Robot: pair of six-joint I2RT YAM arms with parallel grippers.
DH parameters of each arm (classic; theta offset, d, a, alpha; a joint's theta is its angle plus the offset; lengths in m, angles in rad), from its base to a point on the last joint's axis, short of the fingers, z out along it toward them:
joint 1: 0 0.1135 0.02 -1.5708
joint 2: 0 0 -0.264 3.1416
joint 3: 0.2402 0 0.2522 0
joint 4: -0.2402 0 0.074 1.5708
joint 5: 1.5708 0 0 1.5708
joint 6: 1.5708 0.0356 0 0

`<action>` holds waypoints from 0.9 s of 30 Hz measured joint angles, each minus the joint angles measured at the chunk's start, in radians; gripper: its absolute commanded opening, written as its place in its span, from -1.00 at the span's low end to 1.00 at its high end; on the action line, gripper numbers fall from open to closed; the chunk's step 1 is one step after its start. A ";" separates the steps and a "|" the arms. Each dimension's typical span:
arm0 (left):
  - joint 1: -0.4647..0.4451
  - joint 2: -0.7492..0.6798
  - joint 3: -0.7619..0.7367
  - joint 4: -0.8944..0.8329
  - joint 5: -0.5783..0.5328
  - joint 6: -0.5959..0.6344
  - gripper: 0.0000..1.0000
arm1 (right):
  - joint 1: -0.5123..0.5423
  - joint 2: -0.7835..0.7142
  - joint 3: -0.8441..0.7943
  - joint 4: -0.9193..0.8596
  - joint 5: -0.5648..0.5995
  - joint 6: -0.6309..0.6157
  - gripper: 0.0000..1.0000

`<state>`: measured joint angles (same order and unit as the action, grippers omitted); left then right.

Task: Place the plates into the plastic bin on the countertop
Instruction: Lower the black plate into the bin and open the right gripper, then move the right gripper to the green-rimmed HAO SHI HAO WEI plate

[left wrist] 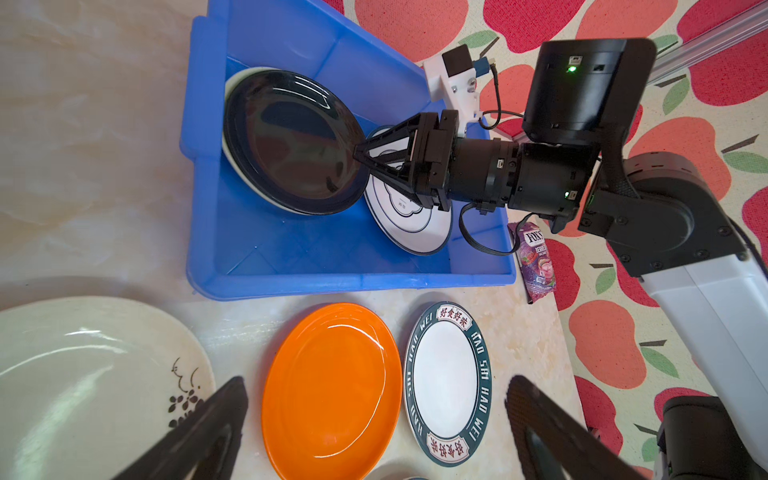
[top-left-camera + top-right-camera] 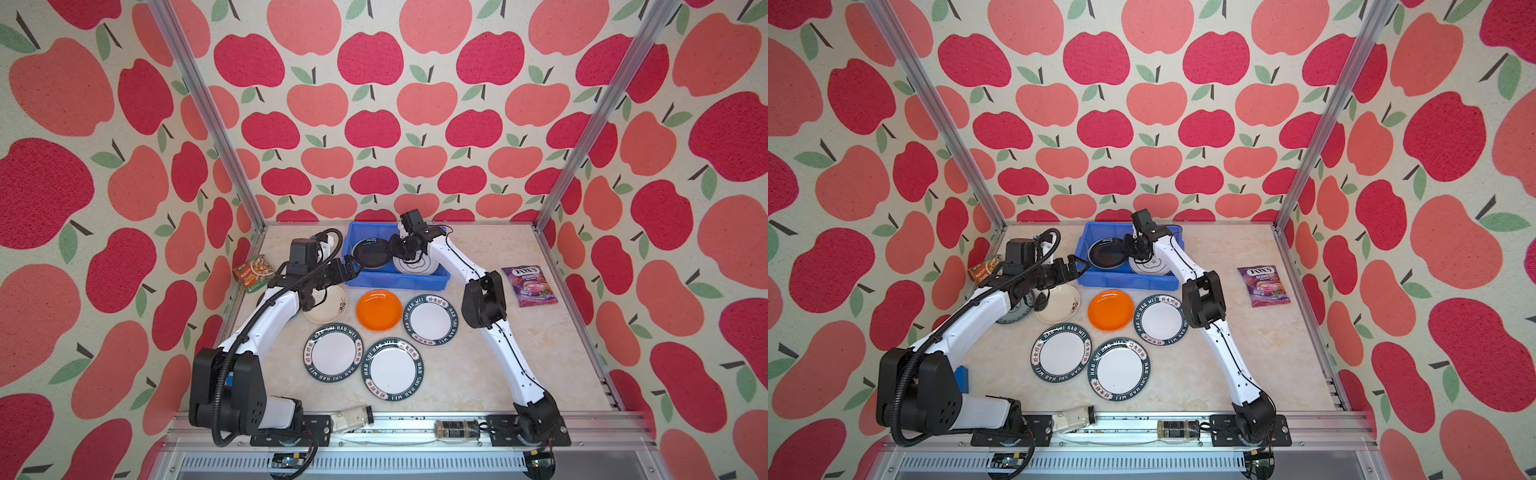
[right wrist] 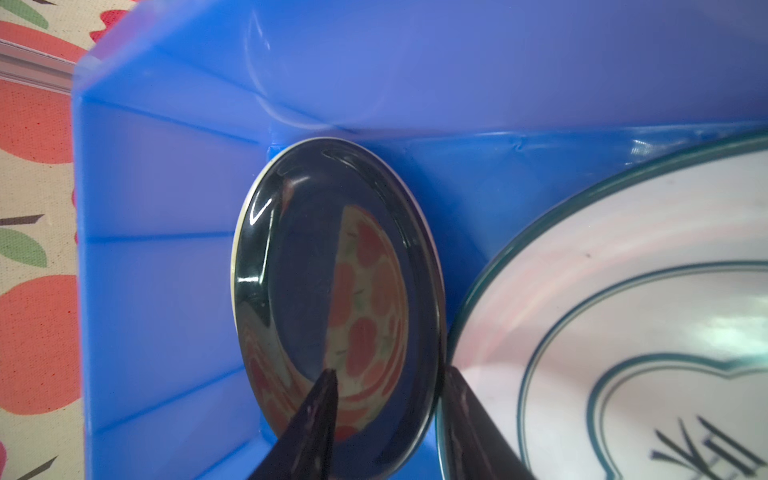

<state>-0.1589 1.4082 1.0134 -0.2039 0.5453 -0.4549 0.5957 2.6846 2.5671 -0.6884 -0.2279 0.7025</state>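
Note:
The blue plastic bin [image 2: 395, 280] stands at the back of the countertop [image 2: 478, 365]. Inside it a black plate [image 3: 316, 270] rests on a pale plate's rim, beside a white emblem plate [image 3: 623, 311]. My right gripper [image 3: 392, 374] is open, and its fingers straddle the black plate's edge. In front of the bin lie an orange plate [image 2: 378, 309], a cream plate [image 2: 328, 307] and three green-lettered plates [image 2: 430, 319] [image 2: 332, 352] [image 2: 392, 369]. My left gripper [image 1: 376, 382] hangs open and empty by the bin's front left corner. Its arm half hides a greyish plate [image 2: 1013, 311].
A snack packet [image 2: 253, 272] lies at the left wall. A purple candy packet [image 2: 528, 286] lies on the right. Two glass jars [image 2: 353, 417] [image 2: 455, 429] lie on the front rail. Aluminium posts and apple-print walls close in the back and both sides.

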 measured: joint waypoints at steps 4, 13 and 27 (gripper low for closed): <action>0.000 0.010 0.000 0.008 0.010 -0.003 0.98 | 0.001 0.000 0.002 -0.003 0.002 -0.010 -0.12; -0.002 0.010 0.000 0.014 0.016 -0.003 0.98 | 0.001 -0.001 0.032 -0.048 0.034 -0.050 0.41; -0.094 0.073 0.049 0.054 0.008 -0.003 0.98 | 0.001 -0.875 -0.916 0.227 0.130 -0.247 0.28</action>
<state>-0.2531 1.4811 1.0622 -0.1501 0.5537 -0.4583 0.5964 1.8091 1.6508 -0.4610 -0.0982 0.4553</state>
